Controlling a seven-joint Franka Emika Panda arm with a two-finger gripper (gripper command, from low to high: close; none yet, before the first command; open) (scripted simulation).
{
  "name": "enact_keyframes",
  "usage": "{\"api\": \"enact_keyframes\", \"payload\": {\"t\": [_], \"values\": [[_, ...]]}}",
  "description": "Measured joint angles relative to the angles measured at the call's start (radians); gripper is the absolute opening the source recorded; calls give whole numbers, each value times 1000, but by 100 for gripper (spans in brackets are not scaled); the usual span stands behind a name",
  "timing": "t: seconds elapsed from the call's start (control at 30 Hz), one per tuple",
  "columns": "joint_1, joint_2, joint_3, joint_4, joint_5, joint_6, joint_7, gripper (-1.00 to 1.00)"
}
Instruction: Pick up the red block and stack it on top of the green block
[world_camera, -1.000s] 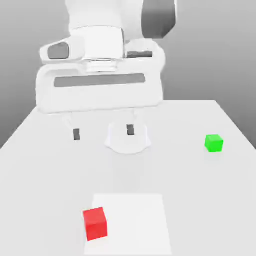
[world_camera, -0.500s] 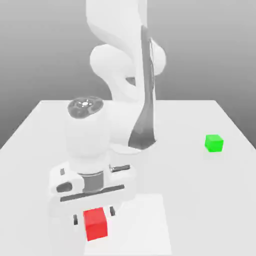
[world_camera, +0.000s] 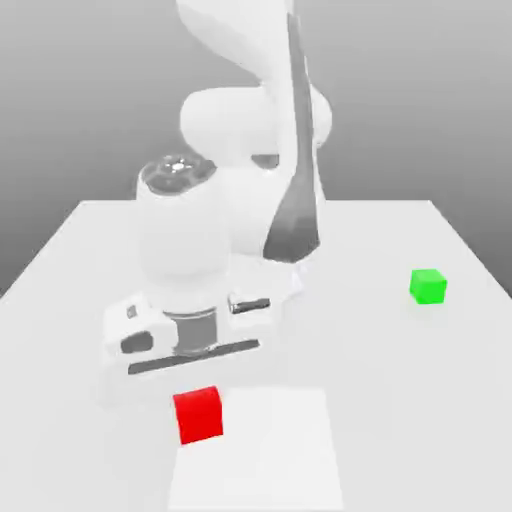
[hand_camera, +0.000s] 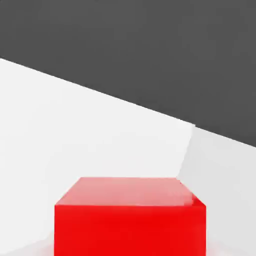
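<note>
The red block (world_camera: 198, 415) hangs just under the white hand, a little above the table near its front edge. My gripper (world_camera: 197, 404) is shut on it, with the fingers hidden behind the cube. The hand view has the red block (hand_camera: 130, 217) close up with the white table beyond it. At the exterior view's right, the green block (world_camera: 428, 286) sits alone on the table, far from the hand.
A lighter white square patch (world_camera: 270, 455) marks the table (world_camera: 400, 400) below the held cube. The bulky white arm (world_camera: 250, 150) rises from the table's middle behind the hand. Open tabletop lies between the hand and the green block.
The hand came down from the back over the red block, its fingers straddled it, and now hand and block have risen together a little. The green block has not moved.
</note>
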Motion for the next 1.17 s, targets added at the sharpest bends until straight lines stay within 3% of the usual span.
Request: {"api": "enact_keyframes", "payload": {"t": [0.33,0.8,0.93,1.07,1.1,1.17], "values": [[440,-143,216,-116,84,-26,-19,-100],[922,-355,566,-276,187,-61,-33,-100],[908,-254,616,-283,117,47,19,-100],[875,-101,597,-282,-96,187,166,-100],[869,-76,587,-281,-144,208,199,100],[860,-76,587,-281,-144,208,199,100]]}}
